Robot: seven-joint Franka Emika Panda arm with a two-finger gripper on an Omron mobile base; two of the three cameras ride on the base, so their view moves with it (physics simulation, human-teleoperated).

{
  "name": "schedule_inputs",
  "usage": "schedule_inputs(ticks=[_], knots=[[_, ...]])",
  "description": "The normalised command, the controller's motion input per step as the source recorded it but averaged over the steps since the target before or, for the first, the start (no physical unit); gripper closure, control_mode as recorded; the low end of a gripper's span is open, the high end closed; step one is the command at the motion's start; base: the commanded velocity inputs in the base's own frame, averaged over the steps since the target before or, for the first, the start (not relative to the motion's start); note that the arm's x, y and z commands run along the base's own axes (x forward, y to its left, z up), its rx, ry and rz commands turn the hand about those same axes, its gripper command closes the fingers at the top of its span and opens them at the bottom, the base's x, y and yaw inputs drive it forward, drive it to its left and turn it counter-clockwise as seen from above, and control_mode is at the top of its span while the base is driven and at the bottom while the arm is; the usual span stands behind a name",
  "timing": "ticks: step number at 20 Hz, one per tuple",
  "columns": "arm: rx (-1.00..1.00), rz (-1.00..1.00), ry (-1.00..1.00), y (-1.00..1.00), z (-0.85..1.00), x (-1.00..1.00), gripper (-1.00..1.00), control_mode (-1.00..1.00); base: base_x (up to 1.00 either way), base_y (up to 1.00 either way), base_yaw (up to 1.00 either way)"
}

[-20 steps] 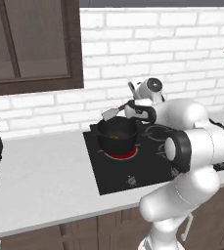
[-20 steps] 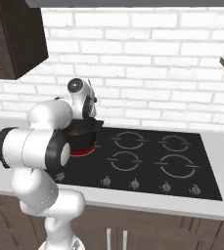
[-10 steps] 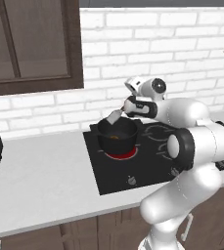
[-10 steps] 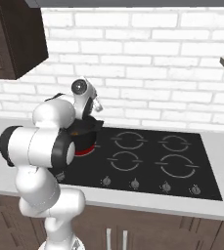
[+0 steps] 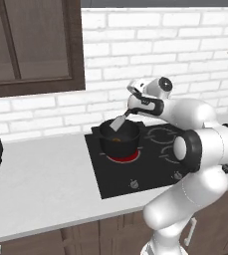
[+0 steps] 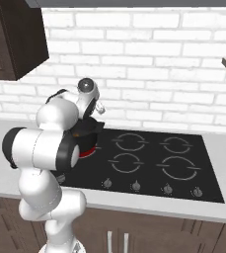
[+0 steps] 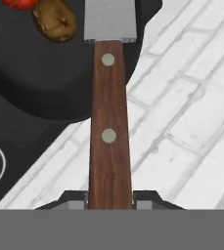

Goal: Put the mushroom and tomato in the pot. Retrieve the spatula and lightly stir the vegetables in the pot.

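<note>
two vegetables [image 7: 55, 20] lie in the pot [image 5: 119, 137] on the hob's left burner. end effector [image 7: 110, 202] is clamped on the spatula [image 7: 109, 122], blade over the pot. a hard sweep could flick them out or shove the pot.

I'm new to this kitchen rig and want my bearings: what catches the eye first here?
The big white arm reaching over the black cooktop, its pincer shut on the spatula. The spatula's grey blade hangs over the pot, which sits on a glowing red burner. In the hand view, two vegetables lie in the pot.
</note>
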Motion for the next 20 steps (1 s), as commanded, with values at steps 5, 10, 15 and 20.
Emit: schedule_inputs(ticks=[5, 10, 15, 20], knots=[[-0.05, 0.09, 0.09, 0.00, 0.08, 0.01, 1.00, -1.00, 0.00, 0.00, 0.00], [-0.03, 0.13, 0.15, 0.13, 0.00, 0.02, 1.00, -1.00, 0.00, 0.00, 0.00], [-0.11, 0.09, 0.03, 0.02, 0.00, 0.10, 1.00, -1.00, 0.00, 0.00, 0.00], [-0.06, 0.04, -0.07, -0.01, 0.00, 0.05, 1.00, -1.00, 0.00, 0.00, 0.00]])
